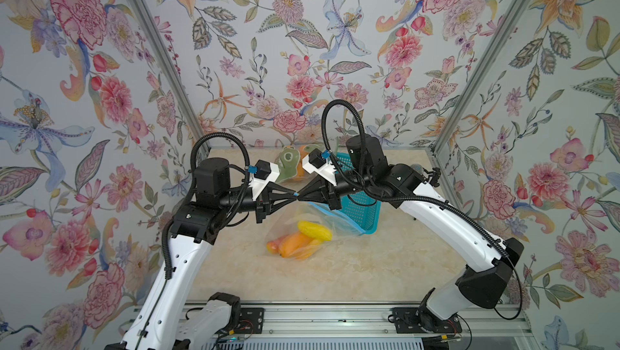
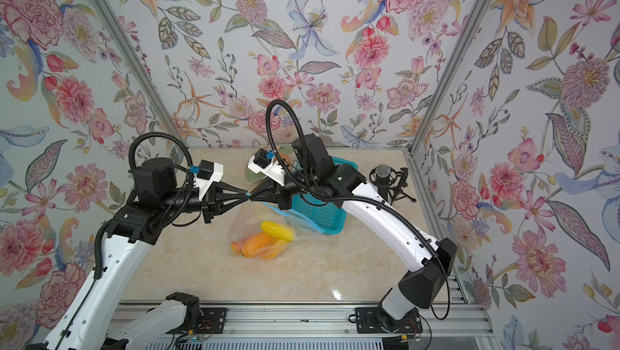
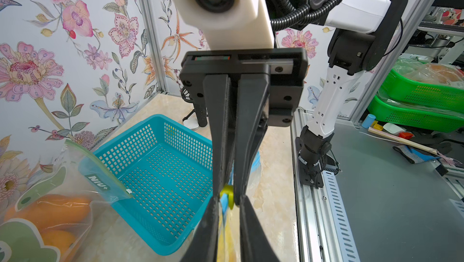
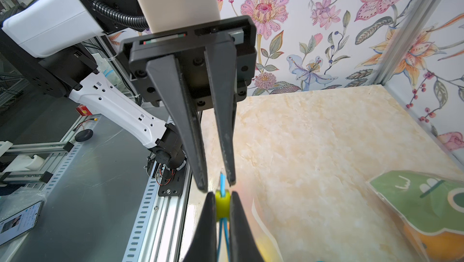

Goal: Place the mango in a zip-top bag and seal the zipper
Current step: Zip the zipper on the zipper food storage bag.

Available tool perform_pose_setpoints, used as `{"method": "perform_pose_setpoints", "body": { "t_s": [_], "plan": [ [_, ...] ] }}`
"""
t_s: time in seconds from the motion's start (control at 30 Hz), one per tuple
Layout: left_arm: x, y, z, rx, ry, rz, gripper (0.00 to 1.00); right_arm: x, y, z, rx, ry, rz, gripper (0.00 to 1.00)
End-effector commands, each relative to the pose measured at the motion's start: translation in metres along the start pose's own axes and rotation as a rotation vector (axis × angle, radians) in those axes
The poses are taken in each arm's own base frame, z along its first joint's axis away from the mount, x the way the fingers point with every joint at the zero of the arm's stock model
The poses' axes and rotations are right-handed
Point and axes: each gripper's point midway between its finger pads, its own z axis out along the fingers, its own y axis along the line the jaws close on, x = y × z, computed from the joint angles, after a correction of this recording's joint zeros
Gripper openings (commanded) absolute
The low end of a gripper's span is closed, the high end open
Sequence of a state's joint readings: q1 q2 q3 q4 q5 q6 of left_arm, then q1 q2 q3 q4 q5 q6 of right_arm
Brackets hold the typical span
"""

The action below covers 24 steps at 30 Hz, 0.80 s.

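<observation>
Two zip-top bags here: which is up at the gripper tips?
The clear blue-zippered bag holding yellow and orange fruit: its top edge sits between the left gripper and right gripper. The green-printed bag lies apart at the back.

A cream marble-patterned tabletop [image 1: 335, 274] is closed in on three sides by pale walls [image 1: 285, 46] papered with large pink, orange and blue flowers, joined at silver aluminium corner posts [image 1: 476, 73]; a slotted aluminium rail [image 1: 318, 323] runs along its near edge, and a white glare [image 2: 337, 294] sits near that edge
</observation>
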<state>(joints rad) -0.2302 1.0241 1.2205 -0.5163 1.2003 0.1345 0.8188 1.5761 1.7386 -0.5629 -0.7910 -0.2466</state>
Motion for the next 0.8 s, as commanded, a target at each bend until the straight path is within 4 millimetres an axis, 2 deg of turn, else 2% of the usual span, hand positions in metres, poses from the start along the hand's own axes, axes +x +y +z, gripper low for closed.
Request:
{"method": "perform_pose_setpoints", "body": {
  "t_s": [0.0, 0.07, 0.1, 0.13, 0.23, 0.27, 0.4, 0.77],
  "plan": [
    [-0.004, -0.006, 0.001, 0.032, -0.013, 0.014, 0.17, -0.014, 0.011, -0.010, 0.001, -0.040, -0.067, 0.02],
    [-0.002, -0.003, 0.001, 0.015, -0.004, 0.008, 0.25, -0.014, 0.011, -0.010, 0.005, -0.040, -0.070, 0.02],
    [-0.001, -0.003, 0.001, 0.017, -0.004, 0.007, 0.25, -0.014, 0.011, -0.010, 0.007, -0.041, -0.072, 0.02],
    [-0.001, -0.004, 0.001, 0.020, -0.007, 0.010, 0.22, -0.014, 0.010, -0.010, 0.009, -0.041, -0.073, 0.02],
    [0.000, -0.003, 0.002, 0.024, -0.006, 0.007, 0.03, -0.015, 0.010, -0.010, 0.008, -0.045, -0.075, 0.02],
    [0.000, -0.003, 0.002, 0.024, -0.006, 0.008, 0.00, -0.015, 0.011, -0.010, 0.007, -0.046, -0.075, 0.02],
    [-0.002, 0.001, 0.001, -0.008, -0.003, -0.013, 0.00, -0.014, 0.010, -0.010, 0.015, -0.043, -0.075, 0.04],
    [-0.008, 0.006, -0.003, -0.071, -0.006, 0.000, 0.00, 0.009, 0.005, -0.011, 0.055, -0.003, -0.043, 0.08]
  ]
}}
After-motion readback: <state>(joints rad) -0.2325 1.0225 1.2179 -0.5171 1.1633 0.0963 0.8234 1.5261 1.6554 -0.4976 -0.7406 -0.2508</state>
